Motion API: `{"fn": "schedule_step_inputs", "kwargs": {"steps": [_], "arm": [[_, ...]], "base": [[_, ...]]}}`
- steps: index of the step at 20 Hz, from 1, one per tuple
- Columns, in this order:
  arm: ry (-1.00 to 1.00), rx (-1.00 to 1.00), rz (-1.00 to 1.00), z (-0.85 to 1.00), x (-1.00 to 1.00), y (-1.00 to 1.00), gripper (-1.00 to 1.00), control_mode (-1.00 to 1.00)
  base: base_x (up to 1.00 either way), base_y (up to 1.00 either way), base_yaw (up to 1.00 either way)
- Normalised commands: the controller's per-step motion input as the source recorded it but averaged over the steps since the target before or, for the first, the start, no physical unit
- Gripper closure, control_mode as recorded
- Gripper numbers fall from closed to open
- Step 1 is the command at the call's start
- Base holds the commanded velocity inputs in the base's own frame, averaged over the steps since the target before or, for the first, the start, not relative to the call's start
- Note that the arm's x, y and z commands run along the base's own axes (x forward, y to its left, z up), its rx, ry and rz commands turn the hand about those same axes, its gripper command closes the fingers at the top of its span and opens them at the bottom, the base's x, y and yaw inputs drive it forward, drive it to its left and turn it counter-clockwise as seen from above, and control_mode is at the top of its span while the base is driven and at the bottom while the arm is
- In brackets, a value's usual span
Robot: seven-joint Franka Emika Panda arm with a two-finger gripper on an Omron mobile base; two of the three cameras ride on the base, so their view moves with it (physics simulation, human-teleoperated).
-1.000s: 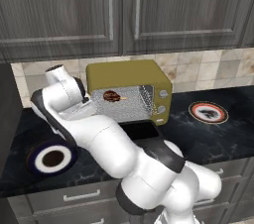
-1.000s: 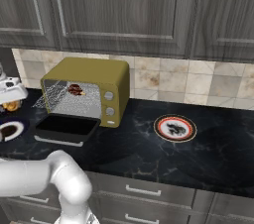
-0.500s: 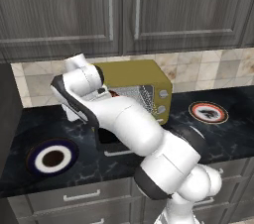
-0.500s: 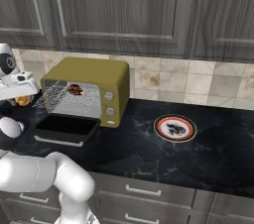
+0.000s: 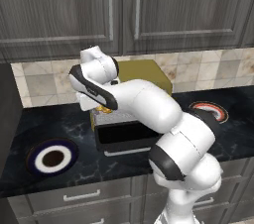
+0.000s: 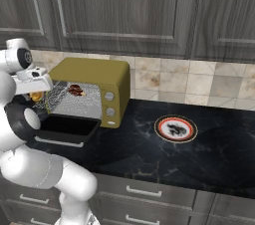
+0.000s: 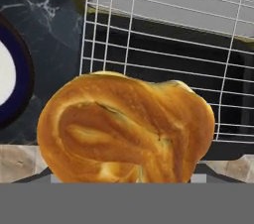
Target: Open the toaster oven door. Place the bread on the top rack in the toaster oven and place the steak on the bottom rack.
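Hand view: we carry the bread to the open oven

Hand view puts the bread (image 7: 126, 128) right in front of us, a golden-brown roll clamped in our tool (image 7: 124, 181) and covering its tips. Behind the roll we see a pulled-out wire rack (image 7: 163, 44) over the dark, dropped toaster oven door (image 7: 163, 77), with black marbled counter (image 7: 44, 29) and the edge of a blue-rimmed plate (image 7: 12, 94) off to one side.

From the right base view, our tool (image 6: 34, 94) hangs at the left front of the toaster oven (image 6: 94, 72), just above the lowered door (image 6: 64, 128). A dark piece with an orange rim (image 6: 75, 89) shows inside the cavity; we cannot tell which rack it is on. A red-rimmed plate (image 6: 175, 129) with a dark design sits on the counter well to the oven's right.

From the left base view, our arm crosses the oven front, and the blue-rimmed plate (image 5: 51, 157) lies left of the door (image 5: 126, 136).
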Motion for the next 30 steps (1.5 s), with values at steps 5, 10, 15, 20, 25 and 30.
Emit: {"fn": "schedule_step_inputs", "kwargs": {"steps": [5,10,15,20,25,30], "arm": [[-0.16,0.03,0.00,-0.04,0.24,-0.38,1.00,-1.00],[-0.19,0.06,-0.01,-0.24,0.23,-0.31,1.00,-1.00],[-0.10,0.07,-0.01,-0.24,0.28,-0.30,1.00,-1.00],[-0.03,0.09,0.00,-0.19,0.34,-0.27,1.00,-1.00],[-0.04,0.10,0.00,-0.25,0.19,-0.07,1.00,-1.00],[-0.06,0.09,0.00,-0.21,0.20,-0.09,1.00,-1.00]], "base": [[0.00,0.00,0.00],[0.00,0.00,0.00],[0.00,0.00,0.00],[0.00,0.00,0.00],[0.00,0.00,0.00],[0.00,0.00,0.00]]}}
